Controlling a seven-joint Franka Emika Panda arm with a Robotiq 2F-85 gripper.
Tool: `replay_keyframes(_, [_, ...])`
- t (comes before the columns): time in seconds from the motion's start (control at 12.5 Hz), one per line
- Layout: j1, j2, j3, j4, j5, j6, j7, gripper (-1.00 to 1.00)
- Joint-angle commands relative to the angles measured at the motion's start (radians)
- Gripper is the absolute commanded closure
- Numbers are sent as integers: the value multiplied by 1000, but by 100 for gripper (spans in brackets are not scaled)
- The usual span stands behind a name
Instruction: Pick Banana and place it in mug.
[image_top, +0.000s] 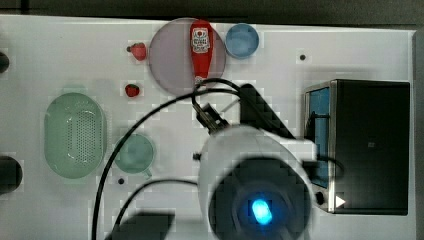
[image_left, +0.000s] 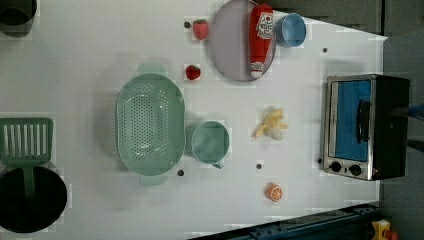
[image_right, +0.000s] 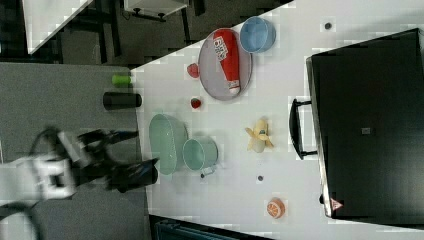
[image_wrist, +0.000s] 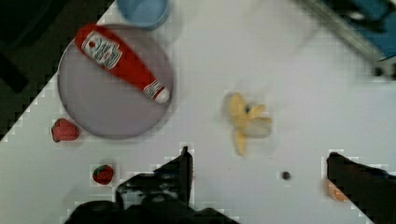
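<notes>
The banana (image_left: 271, 125), yellow and partly peeled, lies on the white table (image_left: 90, 60) between the mug and the toaster oven. It is also seen as the banana (image_right: 259, 135) and the banana (image_wrist: 247, 121). The mug (image_left: 210, 142), pale teal with a stubby handle, stands upright beside the green basket; it is the mug (image_top: 134, 154) and the mug (image_right: 200, 154) too. My gripper (image_wrist: 259, 170) hangs open above the table, its two dark fingers wide apart with nothing between them. The banana lies far below the fingertips, untouched. In the top view my arm (image_top: 255, 170) hides the banana.
A toaster oven (image_left: 362, 127) stands at the left view's right. A grey plate (image_left: 227, 45) carries a ketchup bottle (image_left: 261, 37), beside a blue bowl (image_left: 290, 30). Two strawberries (image_left: 193, 72), a perforated green basket (image_left: 150, 122), an orange half (image_left: 274, 192), a green spatula (image_left: 26, 142) and a black pan (image_left: 30, 200) also lie about.
</notes>
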Motion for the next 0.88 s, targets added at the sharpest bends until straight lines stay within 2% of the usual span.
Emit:
replay_keyframes(0.08, [-4, 103, -20, -165, -15, 125, -228, -100])
replay_keyframes(0.32, [-6, 206, -23, -249, -15, 290, -450, -100])
replay_keyframes(0.56, [-7, 322, -28, -283, -16, 421, -677, -100])
replay_keyframes(0.88, [-7, 481, -39, -292, -16, 527, -798, -100])
